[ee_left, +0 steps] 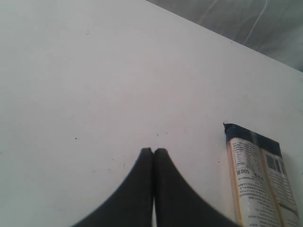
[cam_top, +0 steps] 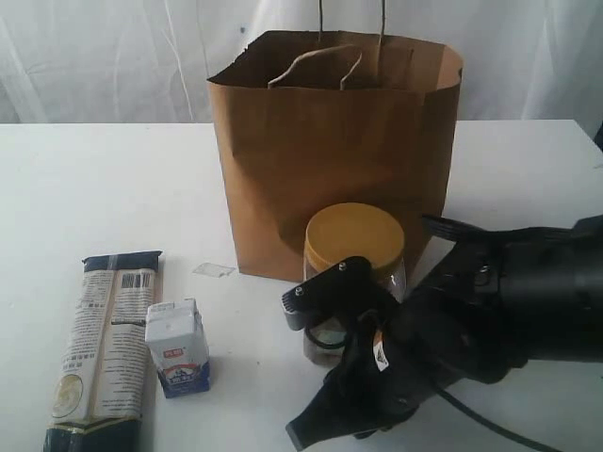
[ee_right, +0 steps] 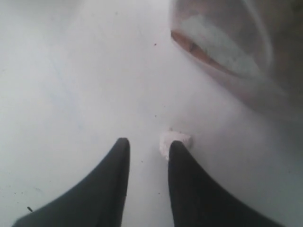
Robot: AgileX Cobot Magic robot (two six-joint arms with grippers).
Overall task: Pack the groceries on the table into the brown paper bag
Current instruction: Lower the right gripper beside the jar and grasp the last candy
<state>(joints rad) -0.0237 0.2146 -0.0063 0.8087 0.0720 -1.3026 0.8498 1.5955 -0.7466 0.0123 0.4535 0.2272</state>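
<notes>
The brown paper bag point(cam_top: 334, 151) stands open at the back of the table point(cam_top: 94, 188). Right in front of it is the yellow-lidded clear jar point(cam_top: 353, 240), blurred in the right wrist view point(ee_right: 227, 52). My right gripper point(ee_right: 147, 144) is low over the table beside the jar, open, with nothing between its fingers. A small white wrapped piece point(ee_right: 174, 140) lies just past one fingertip. The dark-blue pasta packet point(cam_top: 104, 348) and the small white carton point(cam_top: 177, 347) lie at the front left. My left gripper point(ee_left: 153, 150) is shut over bare table near the packet's end point(ee_left: 258, 179).
A small clear wrapper point(cam_top: 213, 270) lies on the table left of the bag's base. My right arm point(cam_top: 490, 311) reaches in from the right edge and hides the jar's lower part. A white curtain hangs behind the table.
</notes>
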